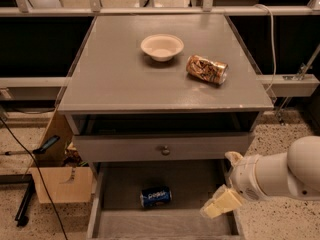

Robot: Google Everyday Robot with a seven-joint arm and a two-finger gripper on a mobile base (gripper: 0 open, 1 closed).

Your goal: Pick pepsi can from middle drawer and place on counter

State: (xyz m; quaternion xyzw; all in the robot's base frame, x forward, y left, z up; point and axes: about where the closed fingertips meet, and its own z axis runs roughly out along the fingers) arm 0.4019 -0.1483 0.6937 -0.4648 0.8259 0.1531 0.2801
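The pepsi can point(155, 196), dark blue with white lettering, lies on its side on the floor of the open middle drawer point(165, 225). My gripper point(220, 185) hangs at the drawer's right side wall, to the right of the can and apart from it. Its cream fingers point(219, 205) are spread and hold nothing. The white arm comes in from the right edge. The grey counter point(120, 79) is above, at the top of the cabinet.
A white bowl point(161, 46) and a gold-and-brown can point(206, 69) on its side sit on the counter. A grey drawer front with a round knob point(162, 149) overhangs the back of the open drawer. A cardboard box point(60, 184) and a cable are on the floor at left.
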